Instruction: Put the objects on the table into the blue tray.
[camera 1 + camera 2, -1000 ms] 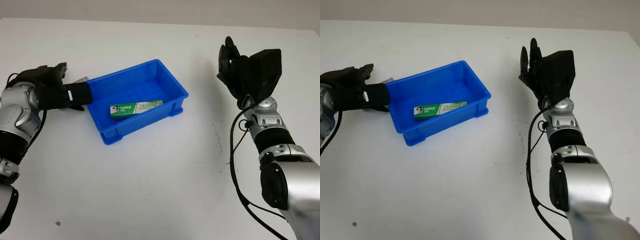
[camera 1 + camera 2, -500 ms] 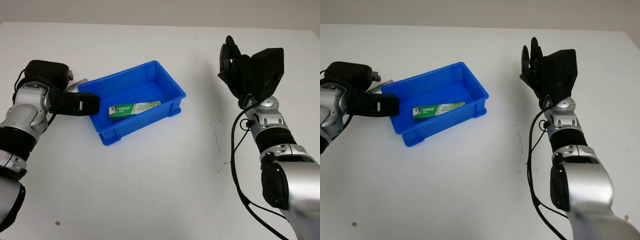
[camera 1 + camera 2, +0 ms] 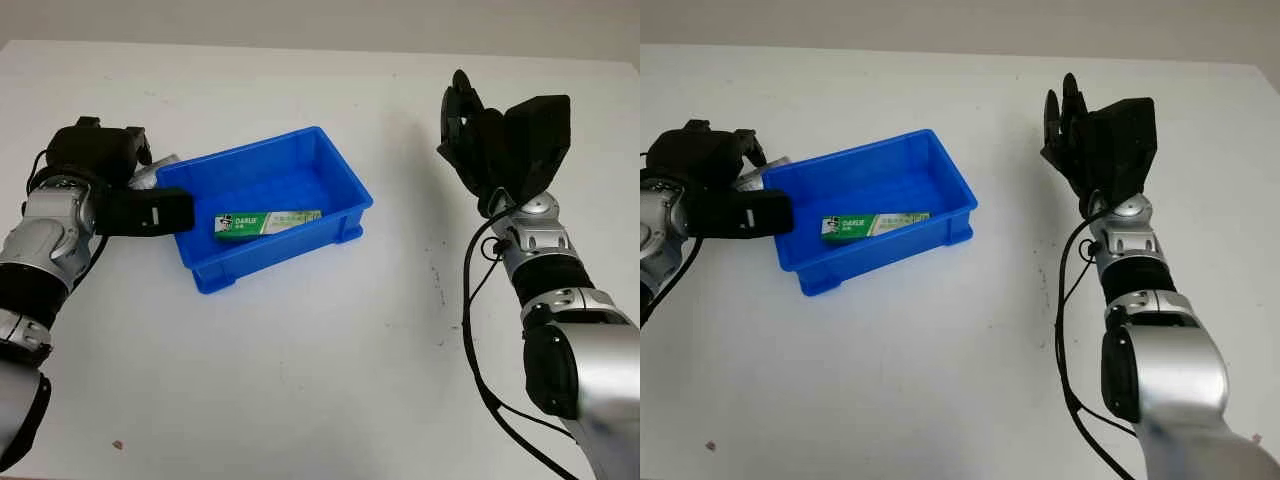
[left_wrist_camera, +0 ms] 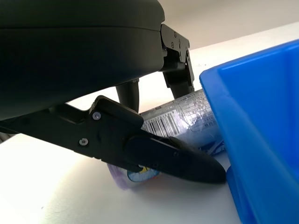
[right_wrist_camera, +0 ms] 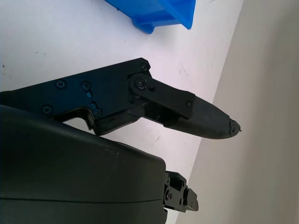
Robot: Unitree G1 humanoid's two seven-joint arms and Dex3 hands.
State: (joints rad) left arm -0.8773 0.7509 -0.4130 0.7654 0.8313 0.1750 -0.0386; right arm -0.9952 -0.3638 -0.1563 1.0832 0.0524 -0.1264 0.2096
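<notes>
On the matte white table [image 3: 300,380] sits the glossy moulded blue tray [image 3: 262,172], a flat green-and-white toothpaste box [image 3: 265,221] lying inside. The left hand [image 3: 120,195] is curled around a silvery cylindrical container [image 4: 187,116] just outside the tray's left wall, mostly hidden behind its fingers [image 4: 173,158]. The right hand [image 3: 495,145] is raised well right of the tray, open and holding nothing.

A broad white table [image 3: 300,380] takes up nearly everything in sight; its top is matte, marked with a few small dark specks and scuffs; beyond its far edge runs a plain grey wall [image 3: 320,20]; the light is even and soft.
</notes>
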